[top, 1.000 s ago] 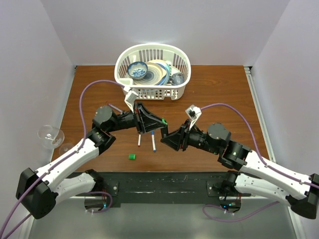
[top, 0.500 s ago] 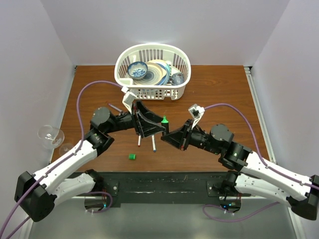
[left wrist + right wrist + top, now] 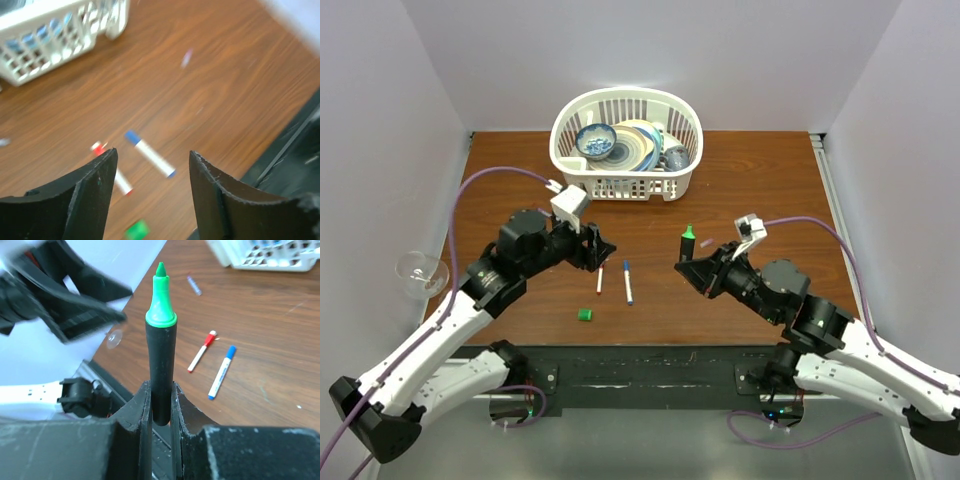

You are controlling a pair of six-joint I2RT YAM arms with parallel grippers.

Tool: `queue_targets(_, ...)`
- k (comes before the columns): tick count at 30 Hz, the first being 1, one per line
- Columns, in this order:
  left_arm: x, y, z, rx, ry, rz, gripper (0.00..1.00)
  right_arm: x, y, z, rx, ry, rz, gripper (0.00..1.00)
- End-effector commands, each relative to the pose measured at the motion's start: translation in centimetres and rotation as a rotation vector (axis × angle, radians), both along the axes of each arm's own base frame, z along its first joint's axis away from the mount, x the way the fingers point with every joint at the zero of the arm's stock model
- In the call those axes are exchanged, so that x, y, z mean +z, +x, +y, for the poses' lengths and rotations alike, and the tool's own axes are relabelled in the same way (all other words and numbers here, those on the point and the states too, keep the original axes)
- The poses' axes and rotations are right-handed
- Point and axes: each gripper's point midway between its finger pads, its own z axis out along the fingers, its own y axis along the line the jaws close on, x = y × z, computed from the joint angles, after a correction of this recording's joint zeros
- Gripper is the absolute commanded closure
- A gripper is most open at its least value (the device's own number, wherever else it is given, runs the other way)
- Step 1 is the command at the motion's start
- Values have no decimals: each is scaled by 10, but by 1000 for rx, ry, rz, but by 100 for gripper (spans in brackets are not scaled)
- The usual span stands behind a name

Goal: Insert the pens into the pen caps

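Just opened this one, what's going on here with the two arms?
The right hand is shut on the black marker, its green tip bare and pointing away from the hand. The left hand is open and empty above the table. The red-ended pen and the blue-ended pen lie side by side on it. The green cap lies apart from them, nearer the arm bases, not yet on the marker.

Green-tipped black marker (image 3: 161, 370); white basket (image 3: 630, 186); brown table (image 3: 760, 180).
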Motion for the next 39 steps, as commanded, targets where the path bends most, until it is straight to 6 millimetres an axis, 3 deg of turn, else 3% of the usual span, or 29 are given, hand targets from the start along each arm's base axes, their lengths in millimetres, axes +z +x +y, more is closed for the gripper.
queue_targets(1,-52,1,36,-114,457,-55,39,6,10,-22,-109,-19,-34,100)
queue_targets(4,-85,5,48,-205,661,-62,40,11,9,-30,-124,-24,-54,100)
queue_targets(5,-104,6,58,-223,757,-17,40,13,10,-33,-133,-23,-61,100)
queue_targets(7,-119,14,70,-214,887,-39,34,14,10,-36,-140,-38,-70,100)
queue_targets(11,-153,-4,65,-420,955,0,33,18,9,-42,-146,-48,-79,100)
queue_targets(15,-169,-27,58,-635,953,-23,34,20,7,-44,-144,-48,-89,100)
queue_targets(19,-174,-36,57,-699,934,-81,34,19,7,-49,-157,-52,-90,100)
queue_targets(24,-201,-54,64,-771,944,-36,33,17,6,-57,-184,-28,-94,100)
queue_targets(27,-208,-55,66,-782,974,-26,33,19,6,-60,-195,-25,-97,100)
queue_targets(31,-218,-40,66,-729,1027,-22,32,18,7,-61,-201,-23,-99,100)
queue_targets(39,-233,-54,58,-810,1011,36,35,21,7,-72,-230,-31,-111,100)
